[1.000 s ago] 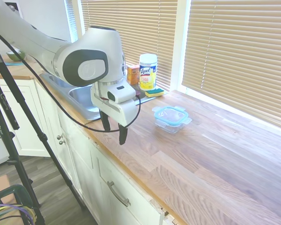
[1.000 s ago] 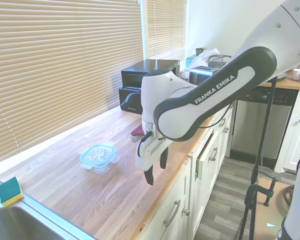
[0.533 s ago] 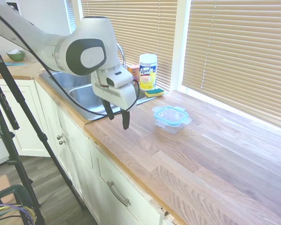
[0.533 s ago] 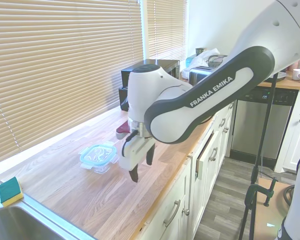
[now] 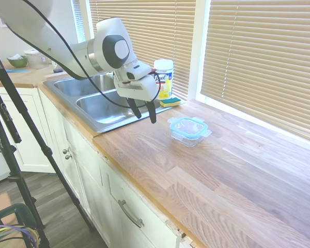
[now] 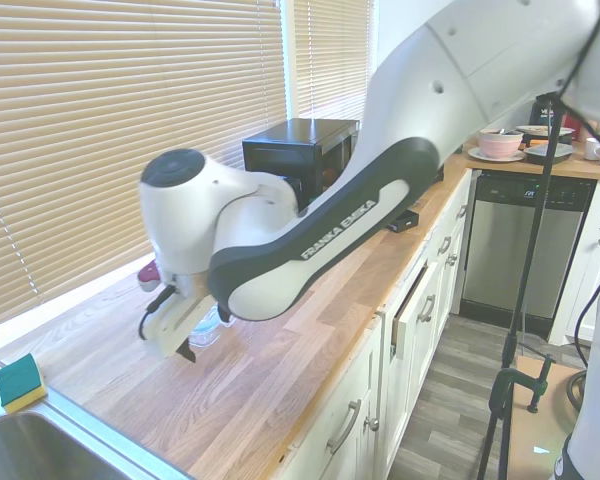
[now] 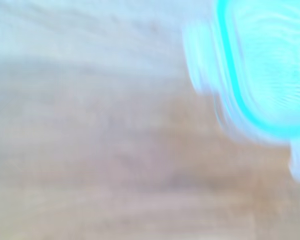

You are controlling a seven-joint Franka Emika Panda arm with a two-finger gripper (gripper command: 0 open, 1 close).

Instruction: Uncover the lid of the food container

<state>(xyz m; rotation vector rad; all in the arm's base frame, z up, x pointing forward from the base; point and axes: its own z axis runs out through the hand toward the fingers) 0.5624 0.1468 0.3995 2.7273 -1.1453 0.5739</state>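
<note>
Lid (hidden in second exterior view)

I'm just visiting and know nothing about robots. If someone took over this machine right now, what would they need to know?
Gripper: fingers open, holding nothing, hanging above the wooden counter between the sink and the food container.
The lid with its teal rim sits on the food container, near the window side of the counter.
Done: nothing on the lid yet.
Left: reach the lid, grip it, lift it off.
</note>
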